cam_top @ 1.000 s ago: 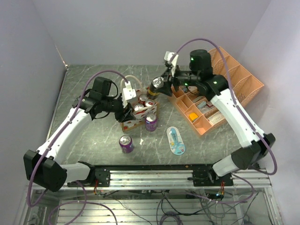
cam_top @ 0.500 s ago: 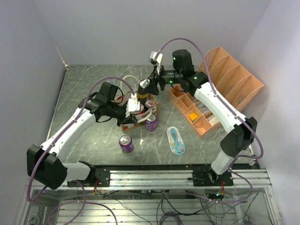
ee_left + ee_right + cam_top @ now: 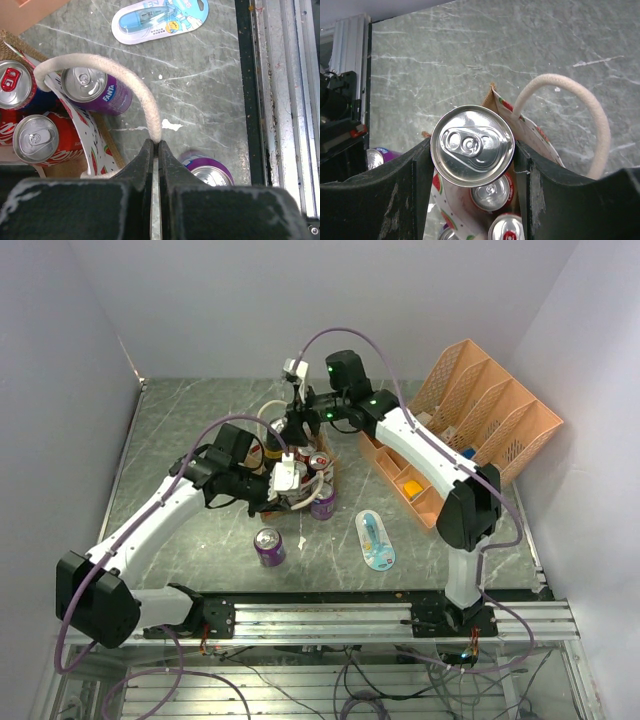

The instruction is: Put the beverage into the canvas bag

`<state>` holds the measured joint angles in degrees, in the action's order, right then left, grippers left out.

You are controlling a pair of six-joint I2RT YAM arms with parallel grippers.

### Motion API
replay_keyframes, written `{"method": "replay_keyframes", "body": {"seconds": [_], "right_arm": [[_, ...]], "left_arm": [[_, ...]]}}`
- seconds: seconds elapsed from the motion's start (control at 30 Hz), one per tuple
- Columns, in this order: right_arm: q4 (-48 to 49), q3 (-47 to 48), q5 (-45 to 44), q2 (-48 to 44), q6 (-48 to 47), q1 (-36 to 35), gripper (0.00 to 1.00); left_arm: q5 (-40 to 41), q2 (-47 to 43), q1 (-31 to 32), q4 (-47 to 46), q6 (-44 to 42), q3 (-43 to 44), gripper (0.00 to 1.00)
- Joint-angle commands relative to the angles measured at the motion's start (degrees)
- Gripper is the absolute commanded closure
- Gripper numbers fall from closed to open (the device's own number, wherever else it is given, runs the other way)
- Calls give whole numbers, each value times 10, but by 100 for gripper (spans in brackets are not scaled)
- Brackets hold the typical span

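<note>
Grey marbled table (image 3: 200,530), pale walls (image 3: 300,300), alu rail (image 3: 330,615) nr edge

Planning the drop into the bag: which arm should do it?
Right. The right gripper holds the can above the canvas bag; the left gripper pinches its handle.

Cans (image 3: 35,140) in canvas bag (image 3: 95,150), another can (image 3: 97,90) in front, organizer (image 3: 480,410) farther right.

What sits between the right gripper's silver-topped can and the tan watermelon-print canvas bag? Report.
Nothing visible: in the right wrist view the silver-topped can hangs over the canvas bag's open mouth.
</note>
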<state>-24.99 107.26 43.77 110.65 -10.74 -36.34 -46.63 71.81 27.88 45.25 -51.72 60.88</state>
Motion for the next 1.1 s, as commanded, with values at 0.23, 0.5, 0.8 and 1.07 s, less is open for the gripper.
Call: {"method": "replay_keyframes", "body": {"seconds": [0.23,0.5,0.8,1.07], "right_arm": [[23,63,-11,42,-15,-13,100],[17,65,-64,71,-27,-14,100],[7,49,-143,87,-44,-14,100],[17,12,-185,97,-46,-15,100]], "left_arm": [[3,-28,5,-7,-14,-13,93],[4,-34,5,-7,-12,-13,93],[4,-32,5,-6,-12,-9,93],[6,-36,5,-9,-7,-11,93]]}}
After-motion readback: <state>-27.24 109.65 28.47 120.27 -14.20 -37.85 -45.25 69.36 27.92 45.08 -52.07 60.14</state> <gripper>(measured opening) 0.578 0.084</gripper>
